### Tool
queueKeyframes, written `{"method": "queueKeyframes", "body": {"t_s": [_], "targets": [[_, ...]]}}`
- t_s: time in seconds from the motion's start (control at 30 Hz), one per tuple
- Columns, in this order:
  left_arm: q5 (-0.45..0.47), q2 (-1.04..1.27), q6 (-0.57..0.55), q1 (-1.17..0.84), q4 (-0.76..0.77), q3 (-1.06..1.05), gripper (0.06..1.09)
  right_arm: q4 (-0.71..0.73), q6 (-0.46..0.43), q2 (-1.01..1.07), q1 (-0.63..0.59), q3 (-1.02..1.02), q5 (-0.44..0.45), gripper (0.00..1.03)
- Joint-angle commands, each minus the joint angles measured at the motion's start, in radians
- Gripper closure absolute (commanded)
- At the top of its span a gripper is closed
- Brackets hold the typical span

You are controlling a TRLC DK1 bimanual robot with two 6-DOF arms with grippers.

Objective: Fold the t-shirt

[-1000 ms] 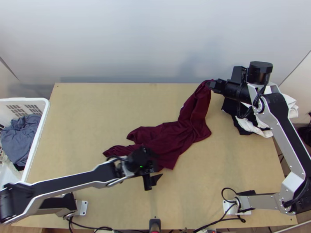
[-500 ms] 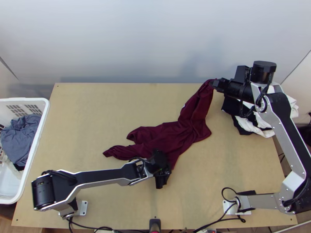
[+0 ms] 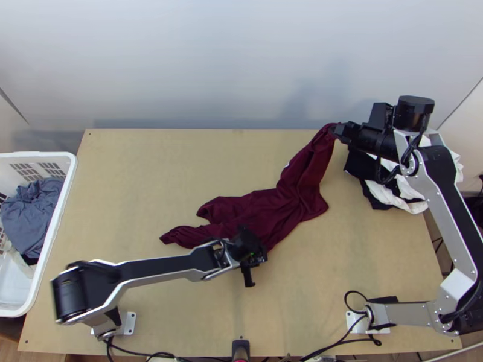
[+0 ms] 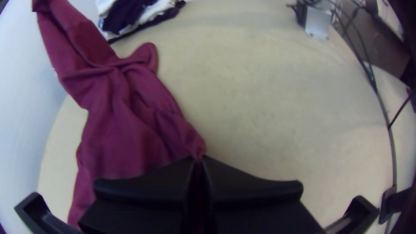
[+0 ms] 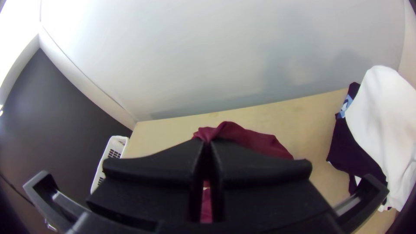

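T-shirt (image 3: 265, 211) bunched, aslant across table (image 3: 145, 181). Left gripper (image 3: 256, 259) pinching its near side; right gripper (image 3: 339, 130) pinching its other end, near table's far edge.

It looked like a robotics lab, with a left robot arm (image 3: 163, 266) and a right robot arm (image 3: 454, 208) mounted by metal plates (image 3: 129, 323) on a light wooden tabletop (image 3: 151, 169), black cables (image 3: 356, 341) along its near edge and a smooth pale wall (image 3: 181, 66) behind.

The t-shirt (image 3: 268, 208) is deep maroon — the basket (image 3: 69, 164) white, the table (image 3: 145, 187) pale tan.
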Motion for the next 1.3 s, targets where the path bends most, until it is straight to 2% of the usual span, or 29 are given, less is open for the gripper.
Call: {"method": "queueKeyframes", "body": {"t_s": [0.0, 0.23, 0.33, 0.57, 0.7, 0.83, 0.97, 1.07, 1.17, 1.27], "targets": [[0.036, -0.165, -0.122, 0.092, -0.063, 0.039, 1.05, 0.001, -0.001, -0.002, -0.008, 0.005, 0.000, 1.00], [0.090, -0.410, -0.240, 0.293, -0.397, 0.269, 1.05, -0.019, 0.000, -0.017, -0.006, 0.034, -0.003, 1.00], [0.165, -0.507, -0.255, 0.342, -0.486, 0.338, 1.05, -0.061, -0.006, -0.030, 0.002, 0.057, -0.011, 1.00], [0.151, -0.608, -0.281, 0.362, -0.580, 0.398, 1.05, -0.176, -0.003, -0.067, 0.003, 0.197, -0.030, 1.00], [0.159, -0.581, -0.453, 0.449, -0.707, 0.600, 1.05, -0.311, 0.007, -0.063, -0.017, 0.415, -0.087, 1.00], [0.245, -0.585, -0.617, 0.538, -0.773, 0.752, 1.05, -0.409, 0.013, -0.051, -0.029, 0.602, -0.138, 1.00], [0.303, -0.590, -0.827, 0.641, -0.782, 0.883, 1.05, -0.406, 0.065, -0.043, -0.104, 0.685, -0.225, 1.00], [0.341, -0.595, -0.919, 0.797, -0.754, 0.893, 1.05, -0.338, 0.162, -0.036, -0.204, 0.718, -0.314, 1.00], [0.341, -0.595, -0.921, 0.978, -0.754, 0.820, 1.04, -0.272, 0.235, -0.024, -0.265, 0.732, -0.356, 1.00], [0.366, -0.607, -0.867, 1.124, -0.739, 0.625, 1.03, -0.255, 0.243, -0.004, -0.271, 0.746, -0.365, 1.00]]}}
